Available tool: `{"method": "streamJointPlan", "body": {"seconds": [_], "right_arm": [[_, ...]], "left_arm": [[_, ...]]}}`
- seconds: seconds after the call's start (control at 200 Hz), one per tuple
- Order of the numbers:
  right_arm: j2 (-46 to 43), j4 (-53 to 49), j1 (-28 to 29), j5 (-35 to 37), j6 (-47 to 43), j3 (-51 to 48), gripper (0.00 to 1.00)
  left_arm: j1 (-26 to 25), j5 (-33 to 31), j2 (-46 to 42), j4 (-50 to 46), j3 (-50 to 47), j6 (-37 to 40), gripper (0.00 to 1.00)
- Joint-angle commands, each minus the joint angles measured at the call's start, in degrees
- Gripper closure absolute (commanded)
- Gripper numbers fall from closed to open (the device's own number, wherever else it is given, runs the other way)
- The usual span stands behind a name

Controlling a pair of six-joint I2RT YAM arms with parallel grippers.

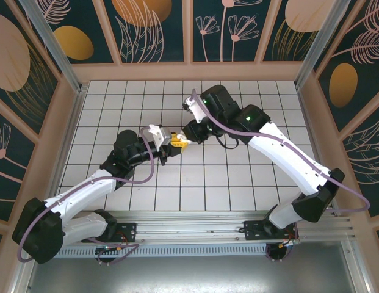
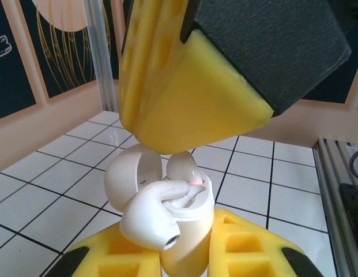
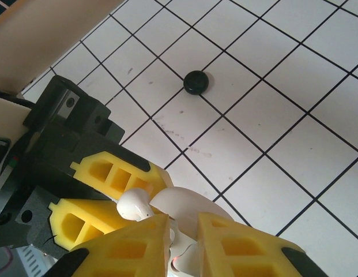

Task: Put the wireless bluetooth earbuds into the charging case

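The white charging case (image 2: 193, 231) stands upright with its lid (image 2: 129, 173) open, and my left gripper (image 2: 187, 238) is shut on its body. One white earbud (image 2: 150, 216) lies tilted across the case mouth, its stem in a socket and its head hanging over the near rim. A second white earbud (image 2: 183, 170) sits in the far socket beside a red glow. My right gripper (image 3: 187, 222) hovers just over the case, jaws slightly apart and holding nothing. In the top view both grippers, left (image 1: 171, 141) and right (image 1: 190, 132), meet mid-table. The earbud (image 3: 134, 205) also shows beside the lid (image 3: 187, 202).
A small round black disc (image 3: 196, 82) lies on the white tiled floor (image 1: 238, 177) beyond the grippers. Wooden walls (image 1: 189, 72) with aluminium posts (image 1: 52, 43) enclose the floor. Open tiles lie on all sides of the grippers.
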Motion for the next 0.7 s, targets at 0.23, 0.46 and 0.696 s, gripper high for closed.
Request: {"method": "streamJointPlan", "body": {"seconds": [0.23,0.46,0.696], "right_arm": [[0.4,-1.2,1.2,0.6,-1.1,1.5,0.78],[-4.5,3.1,1.0,3.6,1.8,-0.1,0.80],[-5.9,4.3,1.4,-1.9,3.4,-3.5,0.80]], "left_arm": [[-0.2,1.2,-0.4,1.0,-0.5,1.5,1.00],[-0.2,0.9,-0.5,1.6,-0.9,0.8,1.00],[-0.2,1.1,-0.2,2.1,-0.9,-0.1,1.00]]}}
